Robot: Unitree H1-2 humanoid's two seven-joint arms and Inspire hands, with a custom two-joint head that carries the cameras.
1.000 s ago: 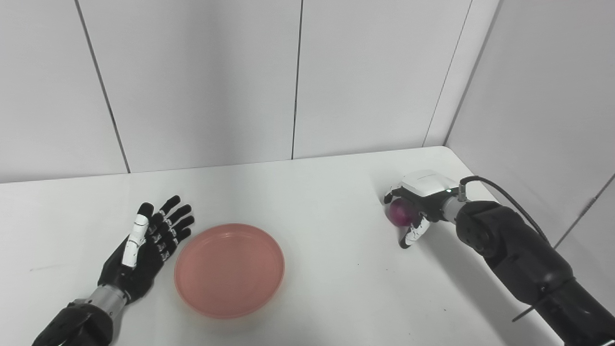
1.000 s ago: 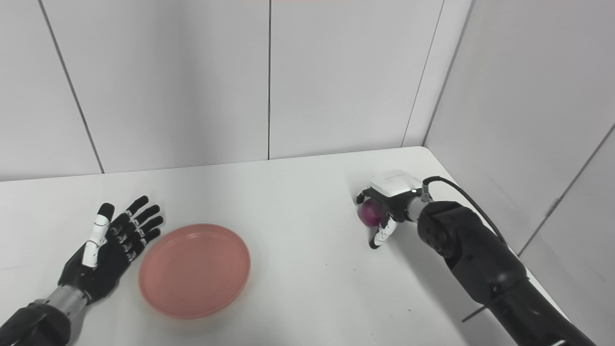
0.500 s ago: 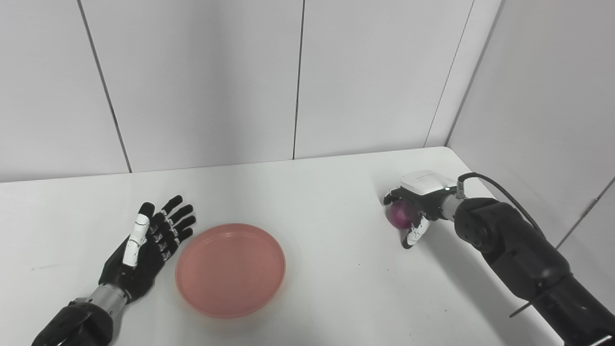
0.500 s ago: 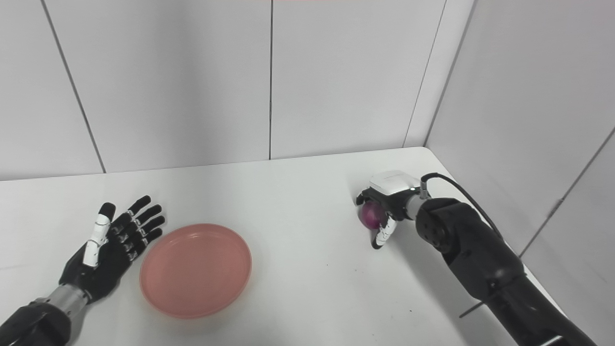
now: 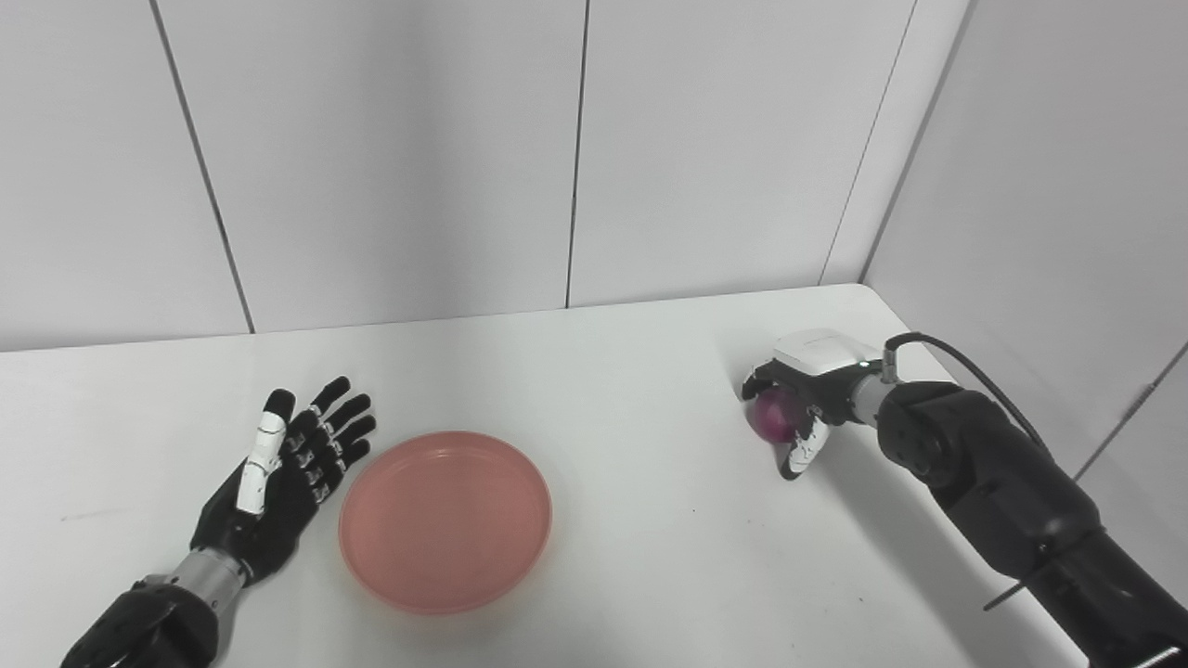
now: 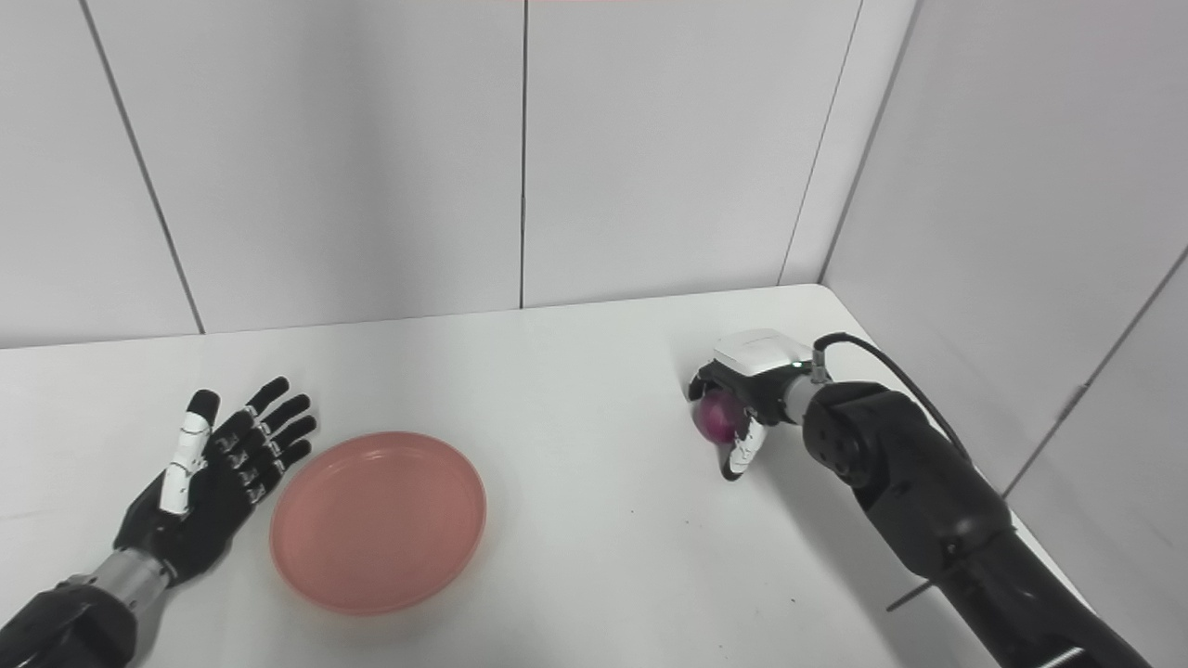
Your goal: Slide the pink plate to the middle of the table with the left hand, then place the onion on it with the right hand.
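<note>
The pink plate (image 5: 445,520) lay just right of the open, spread left hand (image 5: 278,482). The right hand (image 5: 806,399) was still open around the onion (image 5: 773,416), well right of the plate; placement remained.

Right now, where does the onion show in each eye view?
Left eye view: onion right of centre, inside the right hand.
Right eye view: onion nearer the picture's centre, in the same hand.
Shared landmark: the pink plate, lower left of the onion in both.
</note>
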